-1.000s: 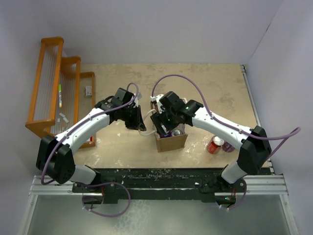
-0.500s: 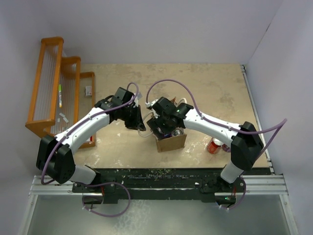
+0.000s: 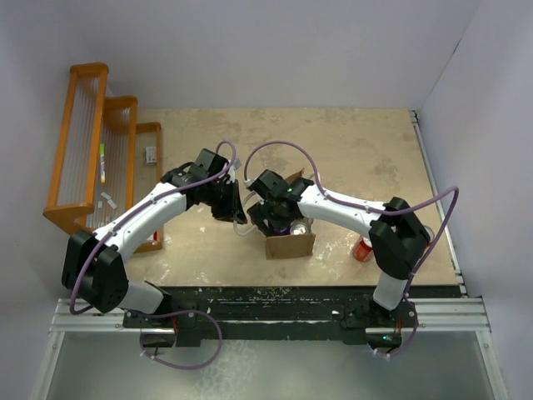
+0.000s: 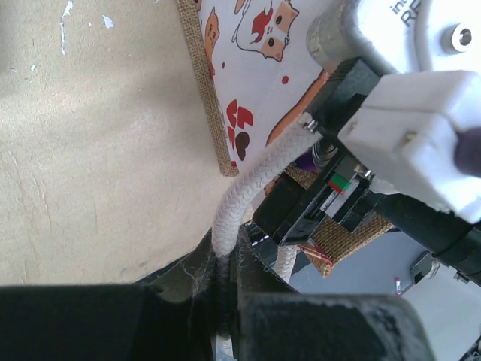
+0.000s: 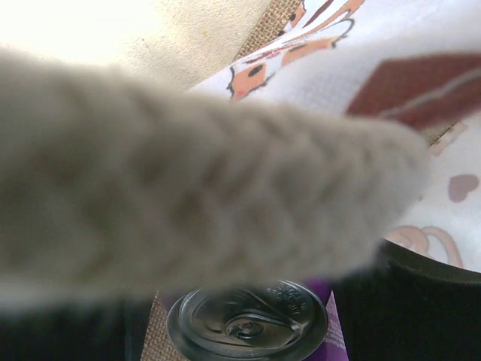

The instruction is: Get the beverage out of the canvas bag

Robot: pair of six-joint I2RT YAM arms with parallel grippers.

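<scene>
White cord is pinched between the jaws of the left gripper (image 4: 224,282). They are closed narrow on one cord handle (image 4: 248,188) of the canvas bag (image 3: 291,244), and the rope runs up in a slack curve from the dark fingers (image 4: 316,331) towards the bag. Beyond the handle, the left wrist view shows the bag's white face with red and orange cartoon print and a strip of tan burlap hem, set against the pale worktop (image 3: 350,158). The right gripper (image 3: 275,218) hangs at the bag's open mouth, pointing down into it. Its jaws are wide, though a blurred length of cord fills most of its wrist view. Under that cord sits the beverage (image 5: 248,325), a can with a dark silver lid, a pull tab and a purple side, lid up inside the bag, close by the printed white cloth. From above, the bag stands near the front middle of the worktop, between the two arms. A red can (image 3: 364,247) stands on the worktop to the bag's right, beside the right arm's elbow and apart from the bag. An orange wooden rack (image 3: 89,70) stands along the left edge.
</scene>
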